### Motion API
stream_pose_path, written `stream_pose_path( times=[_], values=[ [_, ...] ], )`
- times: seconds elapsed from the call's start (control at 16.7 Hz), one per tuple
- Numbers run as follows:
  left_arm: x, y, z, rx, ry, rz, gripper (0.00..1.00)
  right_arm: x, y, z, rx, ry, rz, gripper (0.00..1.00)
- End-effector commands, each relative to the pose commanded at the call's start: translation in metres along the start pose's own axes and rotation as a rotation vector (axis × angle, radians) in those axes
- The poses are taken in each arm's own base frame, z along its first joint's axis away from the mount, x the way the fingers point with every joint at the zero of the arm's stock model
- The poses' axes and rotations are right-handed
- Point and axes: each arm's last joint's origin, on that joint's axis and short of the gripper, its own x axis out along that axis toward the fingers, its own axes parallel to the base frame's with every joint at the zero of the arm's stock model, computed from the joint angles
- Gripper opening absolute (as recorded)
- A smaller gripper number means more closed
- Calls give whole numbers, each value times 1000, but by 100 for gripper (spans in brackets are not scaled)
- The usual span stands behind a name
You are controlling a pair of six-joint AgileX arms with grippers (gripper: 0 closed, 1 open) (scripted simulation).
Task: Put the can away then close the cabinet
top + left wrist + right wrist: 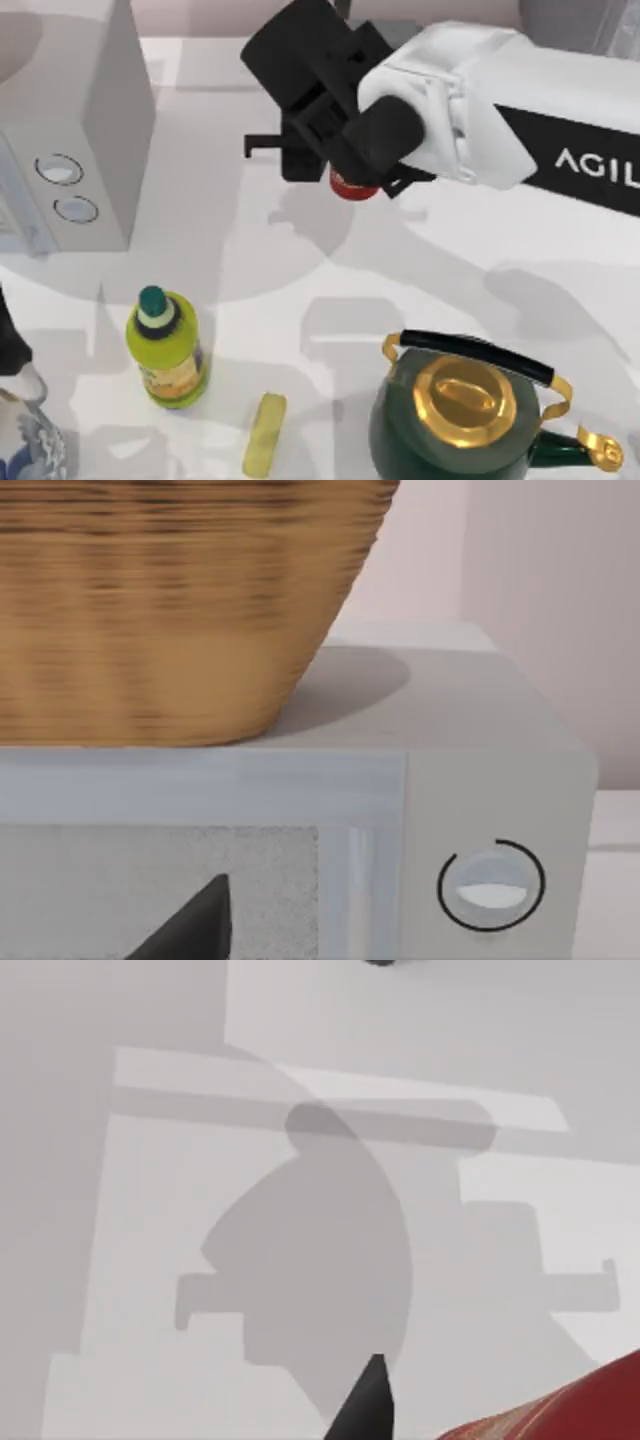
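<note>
red can [352, 186], mostly hidden under the right hand [345, 165]; i cannot tell its grip.

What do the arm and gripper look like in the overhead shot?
The right arm has a rounded white shell with a black panel bearing white "AGIL" lettering. Its wrist and the right gripper are matte black, blocky, with a round black cylinder at the joint.

My feeds are bright and evenly lit, no glare. On the white counter [300, 300] I see soft, overlapping grey shadows, so light falls from above from more than one source. My right arm's shadow spreads below its jaws. The woven basket [170, 600] looks smeared, slightly blurred, up close.
</note>
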Motion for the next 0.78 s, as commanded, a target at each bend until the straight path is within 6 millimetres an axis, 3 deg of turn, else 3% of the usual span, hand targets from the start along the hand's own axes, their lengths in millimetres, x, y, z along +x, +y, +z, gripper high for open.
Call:
stream_pose_path(
  times=[0.3,0.48,0.6,0.78],
  values=[
    [0,0,0,0,0,0,100,-3,1,1,2,-2,5,0],
    [0,0,0,0,0,0,100,-13,-11,5,-4,4,55,0],
    [0,0,0,0,0,0,100,-25,-31,9,0,-1,106,0],
    [0,0,0,0,0,0,100,-47,-79,11,13,-51,153,0]
  ],
)
